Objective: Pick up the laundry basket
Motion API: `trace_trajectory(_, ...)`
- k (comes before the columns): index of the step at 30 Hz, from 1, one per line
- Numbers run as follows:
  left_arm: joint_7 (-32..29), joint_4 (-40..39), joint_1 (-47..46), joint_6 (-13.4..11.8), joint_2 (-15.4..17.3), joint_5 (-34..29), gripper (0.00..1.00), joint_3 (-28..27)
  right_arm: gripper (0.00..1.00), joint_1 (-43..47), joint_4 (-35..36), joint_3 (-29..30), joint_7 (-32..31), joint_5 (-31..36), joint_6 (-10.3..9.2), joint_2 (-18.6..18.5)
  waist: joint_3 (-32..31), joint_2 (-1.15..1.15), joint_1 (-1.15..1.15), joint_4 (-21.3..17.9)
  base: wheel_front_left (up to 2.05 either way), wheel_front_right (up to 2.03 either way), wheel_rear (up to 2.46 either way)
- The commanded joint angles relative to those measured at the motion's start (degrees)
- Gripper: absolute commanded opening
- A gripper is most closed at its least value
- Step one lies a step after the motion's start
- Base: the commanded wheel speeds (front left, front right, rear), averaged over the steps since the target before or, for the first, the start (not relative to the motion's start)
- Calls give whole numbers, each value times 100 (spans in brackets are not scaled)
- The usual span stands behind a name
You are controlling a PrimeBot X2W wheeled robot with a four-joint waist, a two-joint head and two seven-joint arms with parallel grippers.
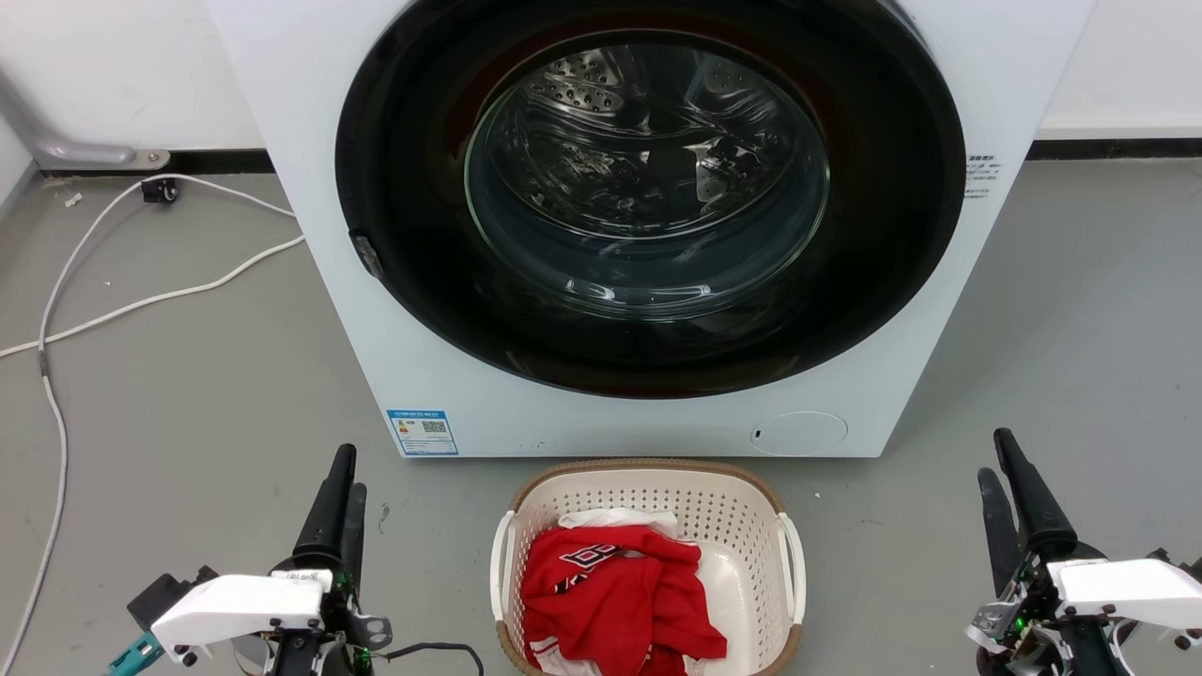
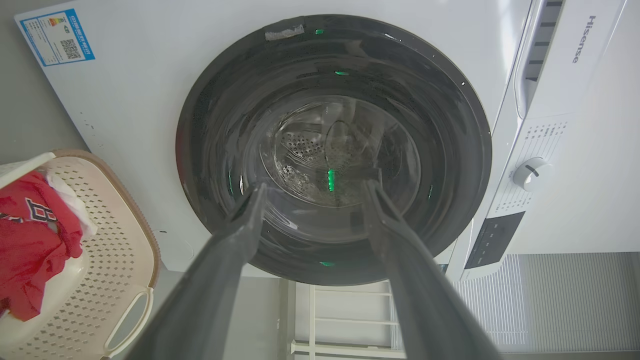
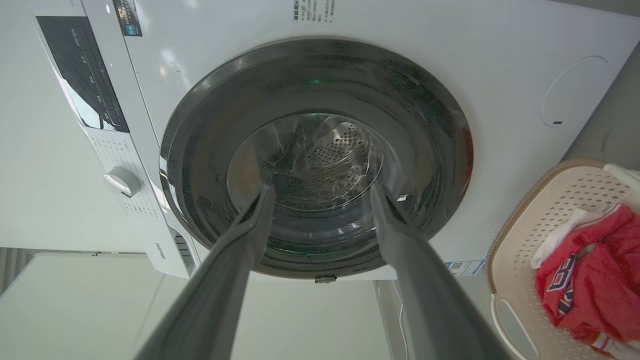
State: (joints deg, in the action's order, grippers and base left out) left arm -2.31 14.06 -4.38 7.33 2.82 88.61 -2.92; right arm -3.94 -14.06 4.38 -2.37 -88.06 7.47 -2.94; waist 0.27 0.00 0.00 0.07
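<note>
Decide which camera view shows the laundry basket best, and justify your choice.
The head view: the laundry basket sits centred with both white handles and most of its rim visible. Each wrist view catches one side of it, cut off at the frame edge.

Cream perforated laundry basket (image 1: 742, 512) upright on floor, holding red clothing.

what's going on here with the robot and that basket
A two-armed robot faces a washing machine. The laundry basket sits on the floor just in front of it, with a red garment and some white cloth inside. The left gripper and right gripper are out to either side of the basket. Both are open, empty and well clear of its white side handles. Nothing is grasped yet, so the lift has not begun.
</note>
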Motion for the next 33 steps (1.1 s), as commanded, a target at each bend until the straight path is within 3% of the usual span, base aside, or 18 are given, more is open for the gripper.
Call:
trace_trajectory(1, 99, -201, -177, 9, 25, -384, 100, 37, 100, -35, 156, -25, 104, 402, 2, -27, 2, 0, 0, 3, 0, 0, 0)
trace_trajectory(8, 267, -387, -163, 7, 24, -1317, 100, 48, 100, -15, 235, -76, 271, 1202, 2, -20, 6, 0, 0, 1, 0, 0, 0)
trace_trajectory(21, 547, -551, -178, -253, 22, -2958, 100, 343, 100, 11, 338, -113, 551, 3689, 2, -40, 8, 0, 0, 8, 0, 0, 0)
trace_trajectory(33, 776, -511, -176, -431, 20, -4216, 100, 559, 100, 66, 276, -106, 780, 4937, 2, -11, -4, 0, 0, 21, 0, 0, 0)
